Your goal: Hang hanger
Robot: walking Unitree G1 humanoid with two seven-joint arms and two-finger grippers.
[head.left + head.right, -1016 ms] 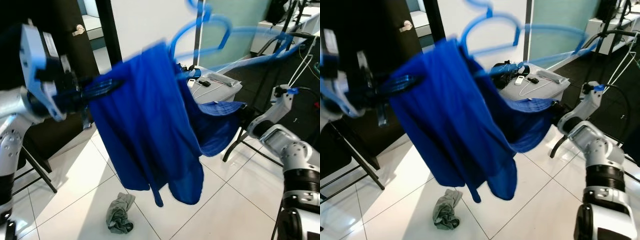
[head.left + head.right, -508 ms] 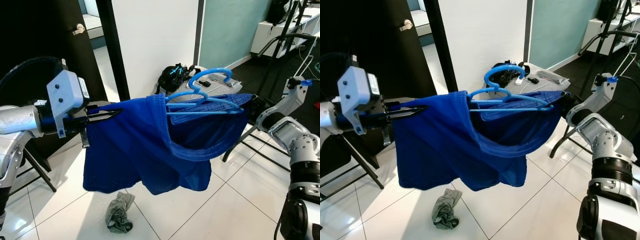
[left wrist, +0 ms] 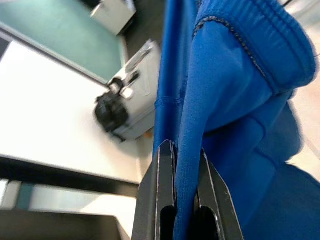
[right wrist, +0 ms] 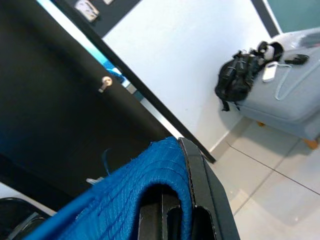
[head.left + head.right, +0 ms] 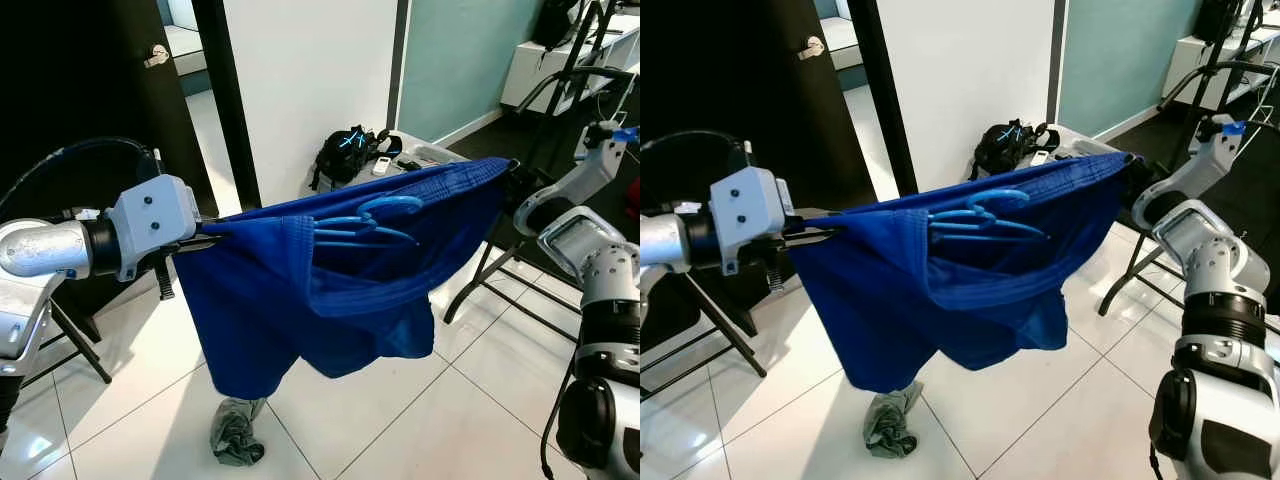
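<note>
A blue garment (image 5: 330, 290) hangs stretched between my two grippers, sagging in the middle over the white tile floor. A blue plastic hanger (image 5: 365, 215) lies tilted on the cloth near its top fold, partly wrapped by it. My left gripper (image 5: 205, 243) is shut on the garment's left edge; in the left wrist view the black fingers (image 3: 165, 190) pinch the blue cloth (image 3: 225, 90). My right gripper (image 5: 510, 180) is shut on the right end, where cloth (image 4: 125, 195) drapes over one finger (image 4: 200, 185).
A crumpled grey cloth (image 5: 235, 435) lies on the floor under the garment. Behind stand a black backpack (image 5: 345, 150) and a grey case (image 5: 440, 155) by the white wall. A black door (image 5: 100, 90) is at left, black rack poles (image 5: 560, 80) at right.
The hanger, swinging high a second ago, has dropped into the cloth. The garment is now pulled flatter between the grippers; the right gripper rose and the left moved down.
</note>
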